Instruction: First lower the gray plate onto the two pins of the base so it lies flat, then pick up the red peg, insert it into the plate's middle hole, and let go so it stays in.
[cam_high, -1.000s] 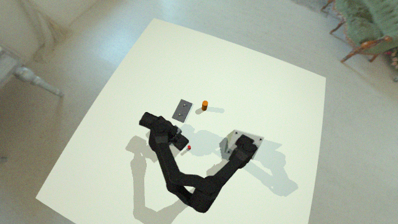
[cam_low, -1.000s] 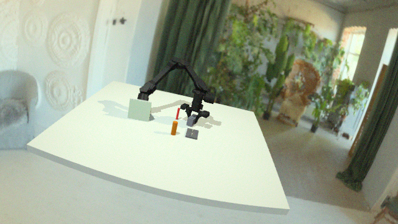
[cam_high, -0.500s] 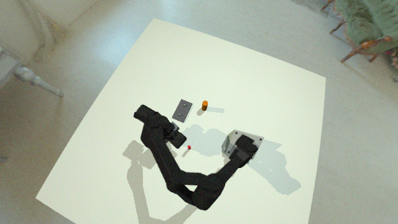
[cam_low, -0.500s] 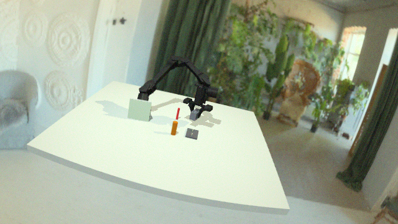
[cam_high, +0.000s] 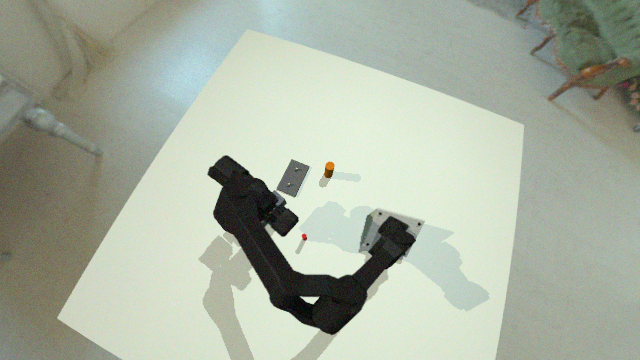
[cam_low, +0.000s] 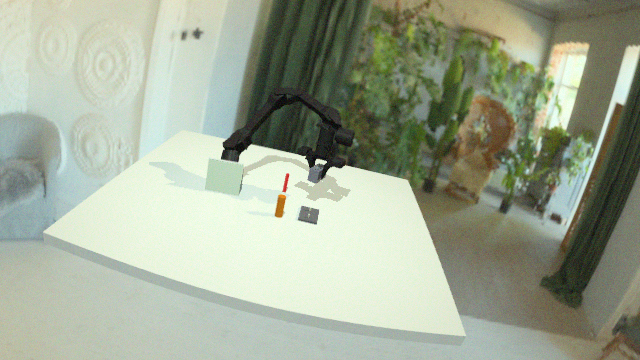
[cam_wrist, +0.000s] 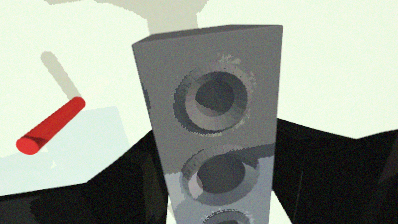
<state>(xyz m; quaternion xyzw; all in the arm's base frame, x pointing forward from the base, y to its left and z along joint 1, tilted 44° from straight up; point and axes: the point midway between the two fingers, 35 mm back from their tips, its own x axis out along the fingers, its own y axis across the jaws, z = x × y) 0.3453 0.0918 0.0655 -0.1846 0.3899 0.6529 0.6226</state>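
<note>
My gripper (cam_high: 277, 207) (cam_low: 320, 169) grips the gray plate (cam_high: 279, 198) (cam_low: 316, 173) (cam_wrist: 215, 145), apparently raised; next, align it above the base (cam_high: 294, 178) (cam_low: 308, 215).

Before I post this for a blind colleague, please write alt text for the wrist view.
Gray plate with round holes, clamped in the black gripper's fingers; a red peg stands on the pale tabletop at left.

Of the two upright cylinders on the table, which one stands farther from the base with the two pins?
The red peg: the thinner one. The thicker orange cylinder stands close beside the base.
</note>
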